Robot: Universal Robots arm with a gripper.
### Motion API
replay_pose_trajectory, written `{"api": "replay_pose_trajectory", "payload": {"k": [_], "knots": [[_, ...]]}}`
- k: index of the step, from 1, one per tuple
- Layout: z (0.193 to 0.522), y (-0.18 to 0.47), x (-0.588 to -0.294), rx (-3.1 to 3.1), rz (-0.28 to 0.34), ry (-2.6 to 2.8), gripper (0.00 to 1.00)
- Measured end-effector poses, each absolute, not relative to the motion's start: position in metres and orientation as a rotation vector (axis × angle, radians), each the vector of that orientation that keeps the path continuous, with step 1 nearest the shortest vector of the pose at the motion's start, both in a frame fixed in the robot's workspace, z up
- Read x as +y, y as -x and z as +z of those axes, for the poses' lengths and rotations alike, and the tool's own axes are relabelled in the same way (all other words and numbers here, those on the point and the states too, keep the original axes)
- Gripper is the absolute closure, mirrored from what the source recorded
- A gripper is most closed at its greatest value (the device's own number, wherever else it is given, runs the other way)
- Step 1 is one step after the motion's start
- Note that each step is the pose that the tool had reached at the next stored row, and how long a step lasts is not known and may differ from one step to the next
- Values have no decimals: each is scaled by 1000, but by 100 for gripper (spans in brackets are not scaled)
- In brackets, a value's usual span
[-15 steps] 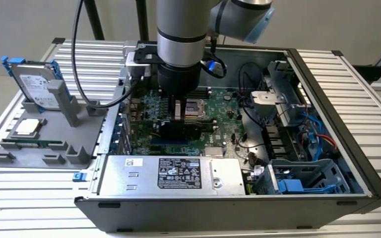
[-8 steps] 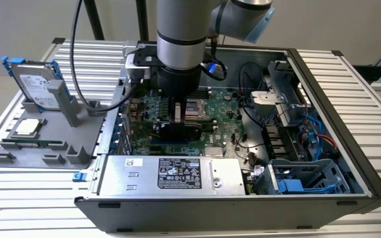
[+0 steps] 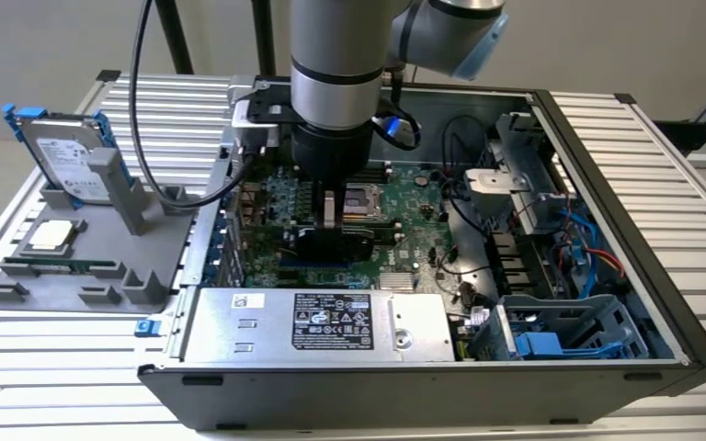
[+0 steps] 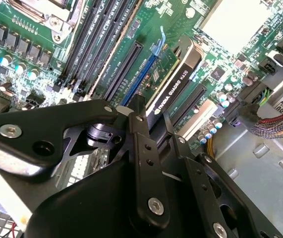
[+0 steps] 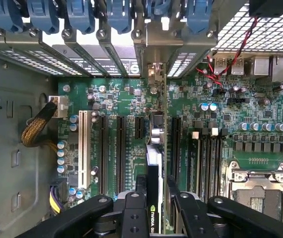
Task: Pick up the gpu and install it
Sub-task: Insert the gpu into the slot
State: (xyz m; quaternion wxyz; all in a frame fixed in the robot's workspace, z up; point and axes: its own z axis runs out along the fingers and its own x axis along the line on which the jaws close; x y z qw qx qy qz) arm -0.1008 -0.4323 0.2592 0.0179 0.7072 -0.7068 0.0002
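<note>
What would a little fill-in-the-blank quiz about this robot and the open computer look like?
1. The gripper is closed on the ____, held on edge over the motherboard.
2. The arm reaches down into an open computer ____.
3. On the grey holder beside the computer case, the hard drive has ____ rails.

Missing words: gpu; case; blue
</note>
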Motion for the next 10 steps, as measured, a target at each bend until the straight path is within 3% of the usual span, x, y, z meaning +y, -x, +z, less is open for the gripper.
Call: {"api": "replay_pose_trajectory", "payload": {"k": [10], "knots": [[258, 101, -432, -2200, -11, -2202, 100]]}}
